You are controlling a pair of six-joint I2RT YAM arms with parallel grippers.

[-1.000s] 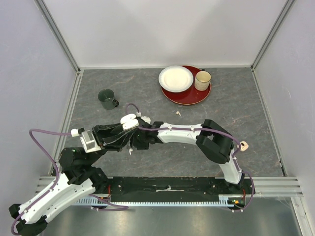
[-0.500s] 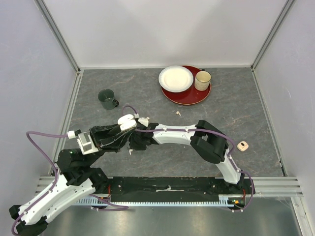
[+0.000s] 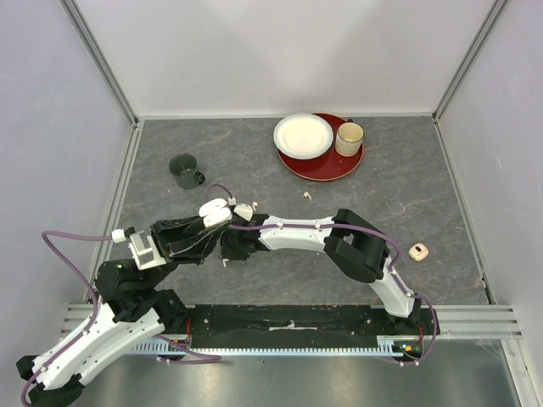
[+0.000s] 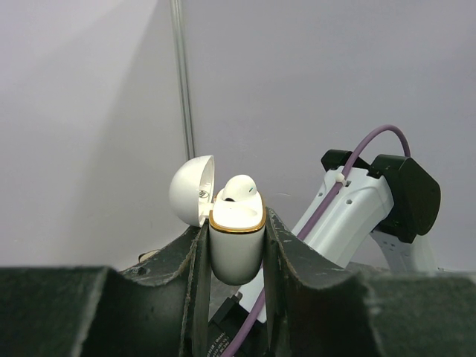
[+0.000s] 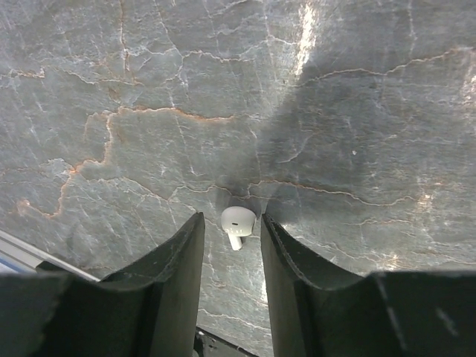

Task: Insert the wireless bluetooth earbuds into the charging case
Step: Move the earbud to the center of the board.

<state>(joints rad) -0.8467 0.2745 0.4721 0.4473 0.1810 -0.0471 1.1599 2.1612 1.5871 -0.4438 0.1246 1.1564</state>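
Observation:
My left gripper [image 4: 235, 227] is shut on a white charging case [image 4: 236, 249] with a gold rim. It holds the case upright above the table, with the lid [image 4: 191, 190] open. One white earbud [image 4: 239, 188] sits in the case. From above, the case [image 3: 216, 210] is left of centre. My right gripper [image 5: 230, 219] is open, low over the table, with its fingers on either side of a white earbud [image 5: 238, 221] lying on the stone surface without touching it. That earbud [image 3: 224, 261] shows just below the right gripper [image 3: 226, 253]. Another earbud [image 3: 305, 195] lies loose further back.
A dark green mug [image 3: 184, 170] stands at the back left. A red plate [image 3: 327, 164] at the back holds a white dish [image 3: 303, 136] and a beige mug [image 3: 349, 138]. A small pale case-like object [image 3: 418, 251] lies at the right.
Both arms have shifted a little to the left, the left gripper carrying the case. The right arm's elbow has moved off the small pale object at the right.

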